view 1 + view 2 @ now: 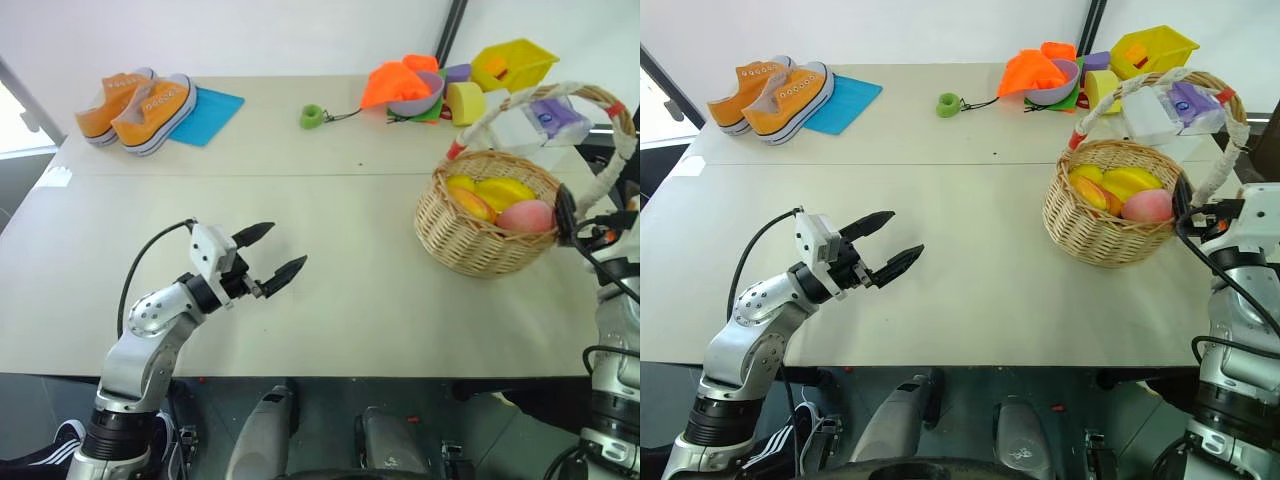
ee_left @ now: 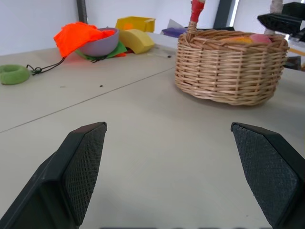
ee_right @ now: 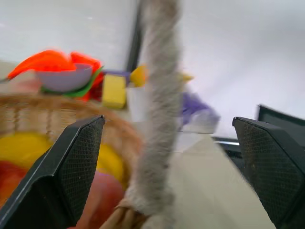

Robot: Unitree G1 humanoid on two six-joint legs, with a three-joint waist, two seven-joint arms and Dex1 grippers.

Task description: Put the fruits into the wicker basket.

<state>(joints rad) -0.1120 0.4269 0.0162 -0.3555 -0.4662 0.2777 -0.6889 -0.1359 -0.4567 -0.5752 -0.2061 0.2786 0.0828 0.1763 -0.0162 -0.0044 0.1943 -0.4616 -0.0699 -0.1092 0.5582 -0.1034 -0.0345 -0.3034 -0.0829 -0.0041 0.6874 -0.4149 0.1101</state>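
Fruits (image 1: 500,200) sat in the wicker basket (image 1: 470,235) near the surface's right edge; light, smooth toys, best pinched around the middle. Both hands, left hand (image 1: 272,256) and right hand (image 3: 167,162), were spread wide, empty.

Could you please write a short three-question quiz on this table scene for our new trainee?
1. True or false: the pink peach lies inside the wicker basket.
2. What sits on the blue mat at the far left of the table?
A. a purple bowl
B. a pair of orange sneakers
C. a green ring
3. Fill the gap: the left end effector hovers over bare table with its fingers ____.

Key: 1 true; 2 B; 3 open.
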